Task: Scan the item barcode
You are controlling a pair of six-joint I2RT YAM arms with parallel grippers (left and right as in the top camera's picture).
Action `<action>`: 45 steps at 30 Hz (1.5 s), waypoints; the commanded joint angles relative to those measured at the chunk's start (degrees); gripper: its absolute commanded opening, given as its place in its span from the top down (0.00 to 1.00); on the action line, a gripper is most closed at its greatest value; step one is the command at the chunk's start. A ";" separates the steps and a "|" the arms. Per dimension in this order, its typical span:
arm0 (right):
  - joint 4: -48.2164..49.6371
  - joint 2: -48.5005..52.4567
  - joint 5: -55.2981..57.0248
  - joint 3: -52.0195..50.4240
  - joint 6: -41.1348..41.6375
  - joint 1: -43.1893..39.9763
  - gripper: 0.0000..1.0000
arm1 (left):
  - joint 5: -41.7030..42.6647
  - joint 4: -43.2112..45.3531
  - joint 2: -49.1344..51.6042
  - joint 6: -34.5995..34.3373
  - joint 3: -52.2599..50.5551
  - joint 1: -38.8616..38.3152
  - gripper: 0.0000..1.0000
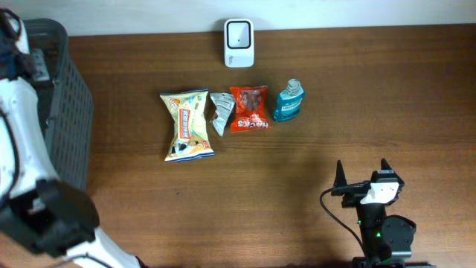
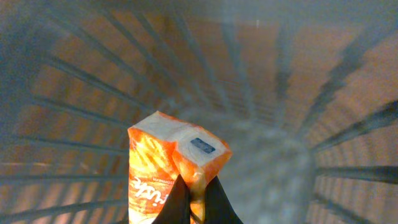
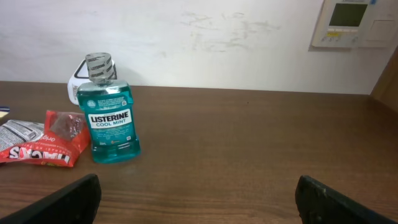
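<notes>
Basket: dark slatted bin at the table's far left edge, with the left arm reaching down into it.
Left gripper: jaws pinched narrow on the lower edge of the orange pack, inside the basket.
Orange pack: tilted, with a dark label patch on its top face; the wrist view is blurred.
Yellow snack bag: flat on the wooden table, left end of a row.
Silver packet: touching the red packet beside it.
Scanner: white, at the back edge behind the row.
Mouthwash bottle: blue, just right of the red packet.
Right gripper: jaws wide, holding nothing, near the front edge, well apart from the row.
</notes>
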 commanded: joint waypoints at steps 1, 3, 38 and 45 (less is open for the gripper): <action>-0.11 -0.37 0.52 -0.46 -0.17 0.35 0.01 | 9.42 -0.02 -9.11 -3.43 0.44 -1.05 1.00; -0.09 -0.37 0.52 -0.46 -0.15 0.35 0.01 | 17.31 0.39 -13.92 -4.31 0.44 -2.16 1.00; -0.09 -0.37 0.55 -0.46 -0.17 0.35 0.01 | 32.20 -27.50 13.31 -12.66 8.48 -33.90 0.09; -0.09 -0.37 0.52 -0.46 -0.15 0.35 0.01 | 31.61 -46.12 13.31 -11.96 36.81 -29.68 0.01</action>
